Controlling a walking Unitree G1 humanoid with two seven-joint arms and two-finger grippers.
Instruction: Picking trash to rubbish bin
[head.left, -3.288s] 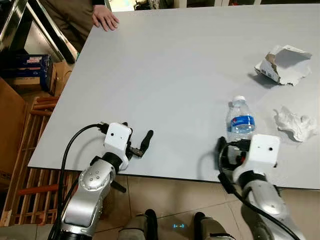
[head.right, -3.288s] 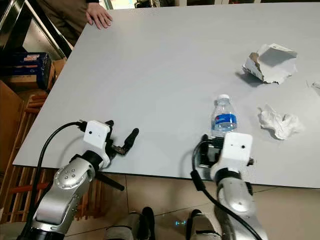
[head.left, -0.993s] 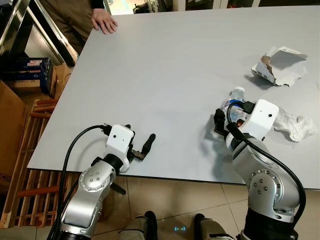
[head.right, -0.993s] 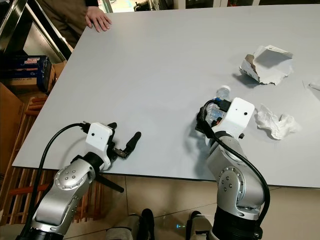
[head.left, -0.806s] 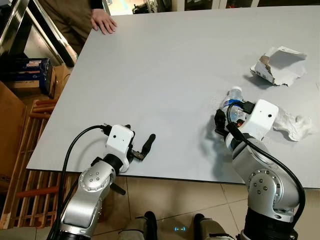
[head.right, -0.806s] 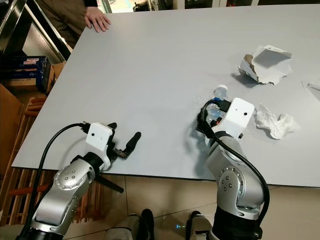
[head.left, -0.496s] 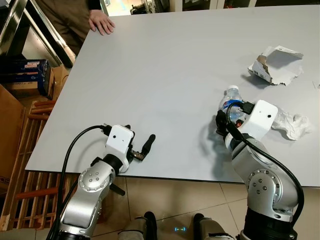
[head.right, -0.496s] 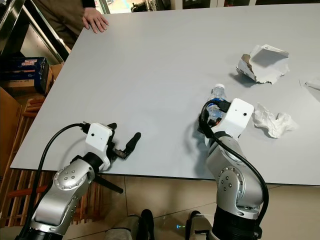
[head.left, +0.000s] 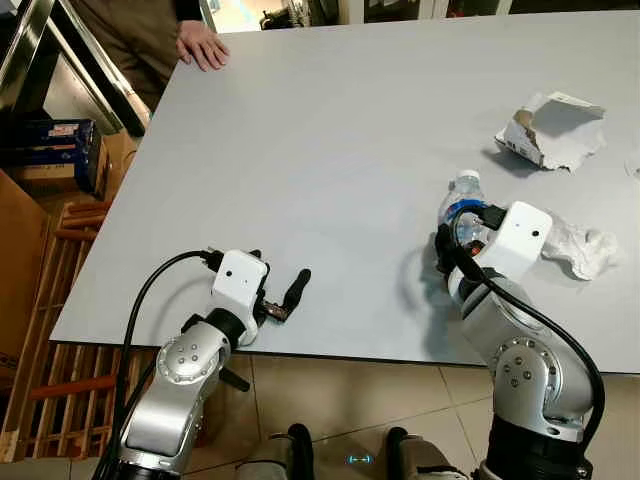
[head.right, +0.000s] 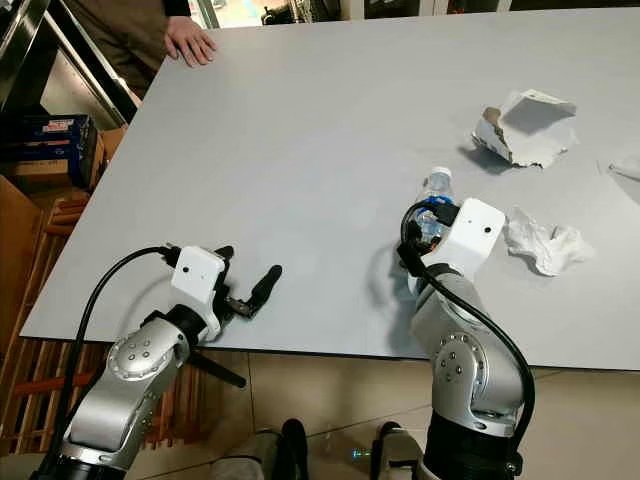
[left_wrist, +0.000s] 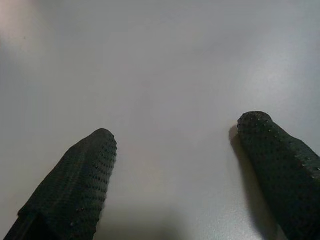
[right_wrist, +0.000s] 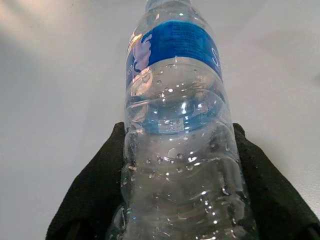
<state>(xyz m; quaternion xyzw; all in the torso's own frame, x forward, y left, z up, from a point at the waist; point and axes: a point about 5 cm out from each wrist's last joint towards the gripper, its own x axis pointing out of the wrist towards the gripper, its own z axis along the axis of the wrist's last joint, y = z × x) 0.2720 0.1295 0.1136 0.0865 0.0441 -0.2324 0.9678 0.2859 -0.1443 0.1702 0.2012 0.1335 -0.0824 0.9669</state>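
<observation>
Since the earlier frames the water bottle (right_wrist: 177, 140) has been reached and clasped low on its body between the right gripper (right_wrist: 180, 200) fingers, near the crumpled tissue (head.left: 580, 245); light, slick and crushable, it is best held there, while the left gripper (left_wrist: 185, 165) is kept wide apart.

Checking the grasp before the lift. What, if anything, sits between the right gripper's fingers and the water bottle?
Nothing visible does. The right gripper has one black finger pressed on each side of the clear water bottle, directly against the plastic.
</observation>
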